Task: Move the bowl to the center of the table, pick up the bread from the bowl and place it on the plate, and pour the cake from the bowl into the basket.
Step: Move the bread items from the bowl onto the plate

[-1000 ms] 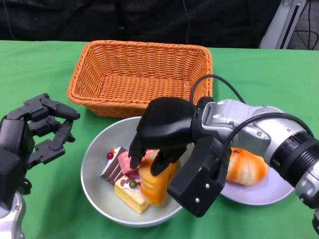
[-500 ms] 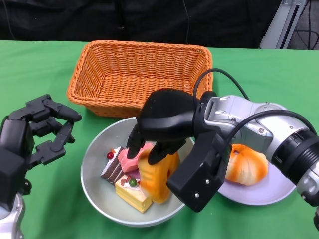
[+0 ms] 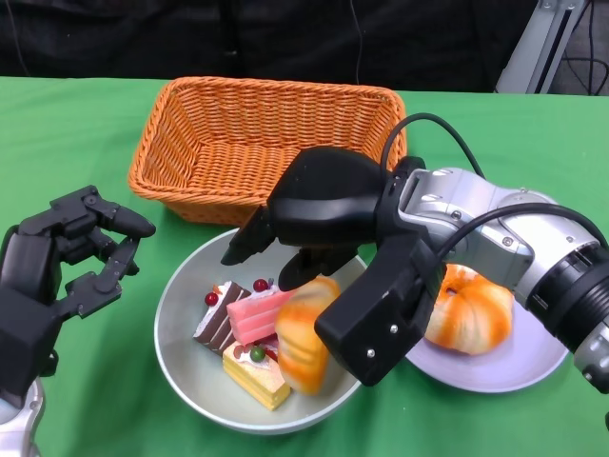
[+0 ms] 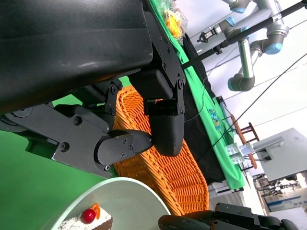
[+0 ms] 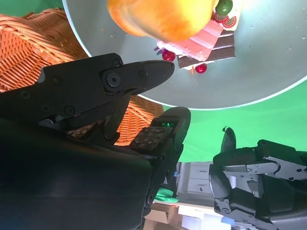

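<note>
Green cloth covers the surface (image 3: 76,124) from edge to edge, and behind it at twelve o'clock hangs a dark backdrop, with a pale metal frame (image 3: 533,43) showing at about one o'clock. My left wrist view catches more of the room — grey robot arms on stands (image 4: 249,43) and pale cabinets against a white wall.

The bowl (image 3: 181,333), grey-green, sits near the middle of the surface just in front of me. In it lie the cake pieces (image 3: 243,328) — a chocolate slice, a pink one and a yellow one with berries — and the bread (image 3: 306,338), leaning against the bowl's three-o'clock side. My right hand (image 3: 319,214) hovers just above the bread, fingers spread and holding nothing.

The basket (image 3: 266,143), orange wicker, stands at twelve o'clock from the bowl, nearly touching its rim. The plate (image 3: 533,357) lies at three o'clock, partly behind my forearm, carrying another orange bun (image 3: 471,309).

My left hand (image 3: 67,257) waits at nine o'clock off the bowl, fingers curled closed and empty.
</note>
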Motion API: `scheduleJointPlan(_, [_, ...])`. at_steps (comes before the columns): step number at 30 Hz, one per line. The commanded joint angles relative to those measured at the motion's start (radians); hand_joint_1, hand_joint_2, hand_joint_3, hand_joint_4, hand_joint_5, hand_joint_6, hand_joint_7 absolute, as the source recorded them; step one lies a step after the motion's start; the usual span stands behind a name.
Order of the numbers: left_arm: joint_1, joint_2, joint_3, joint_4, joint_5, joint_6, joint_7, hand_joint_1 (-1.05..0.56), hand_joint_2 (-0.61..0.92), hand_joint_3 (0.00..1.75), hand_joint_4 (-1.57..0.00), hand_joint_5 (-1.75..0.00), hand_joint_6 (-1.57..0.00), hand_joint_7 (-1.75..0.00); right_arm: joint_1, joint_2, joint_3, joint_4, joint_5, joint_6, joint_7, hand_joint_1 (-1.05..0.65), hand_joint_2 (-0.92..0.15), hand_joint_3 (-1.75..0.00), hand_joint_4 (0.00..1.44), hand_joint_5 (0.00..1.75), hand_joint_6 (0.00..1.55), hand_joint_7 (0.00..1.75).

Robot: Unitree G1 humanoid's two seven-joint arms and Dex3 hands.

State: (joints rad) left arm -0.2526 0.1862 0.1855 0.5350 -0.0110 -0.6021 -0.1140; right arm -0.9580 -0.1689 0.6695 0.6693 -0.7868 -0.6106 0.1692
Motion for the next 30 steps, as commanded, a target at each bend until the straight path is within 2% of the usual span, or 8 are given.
scheduleJointPlan(1, [-0.002, 0.014, 0.008, 0.0, -0.04, 0.012, -0.018, -0.21, 0.76, 0.6, -0.82, -1.49, -0.83, -1.07, 0.019, -0.028, -0.032, -0.022, 0.036, 0.005, 0.02, -0.51, -0.92, -0.19, 0.85, 0.24, 0.7, 0.01])
scheduleJointPlan(4, [0.004, 0.012, 0.006, -0.012, -0.06, 0.026, -0.031, -0.16, 0.76, 0.63, -0.84, -1.45, -0.83, -1.06, 0.026, -0.048, -0.041, -0.052, 0.045, 0.014, 0.054, -0.54, -0.92, -0.19, 0.86, 0.18, 0.7, 0.0])
scheduleJointPlan(10, [0.007, 0.014, 0.003, -0.017, -0.065, 0.032, -0.032, -0.1, 0.78, 0.65, -0.83, -1.45, -0.84, -1.04, 0.011, -0.123, -0.031, -0.201, 0.059, 0.066, 0.319, -0.74, -0.92, -0.1, 0.7, 0.04, 0.58, 0.0])
scheduleJointPlan(17, [0.008, 0.014, 0.004, -0.021, -0.064, 0.043, -0.029, -0.08, 0.77, 0.68, -0.81, -1.47, -0.85, -1.04, 0.008, -0.161, -0.038, -0.297, 0.085, 0.073, 0.481, -0.86, -0.92, -0.05, 0.61, 0.0, 0.49, 0.0])
scheduleJointPlan(22, [0.008, 0.017, 0.005, -0.021, -0.066, 0.04, -0.034, -0.08, 0.77, 0.69, -0.8, -1.48, -0.84, -1.05, 0.015, -0.165, -0.03, -0.317, 0.071, 0.062, 0.497, -0.88, -0.92, -0.03, 0.55, 0.0, 0.46, 0.0])
scheduleJointPlan(30, [0.019, 0.015, 0.005, -0.042, -0.07, 0.05, -0.034, -0.08, 0.76, 0.71, -0.8, -1.49, -0.83, -1.07, 0.063, -0.129, -0.015, -0.287, 0.004, 0.039, 0.338, -0.86, -0.92, -0.02, 0.61, 0.03, 0.46, 0.0])
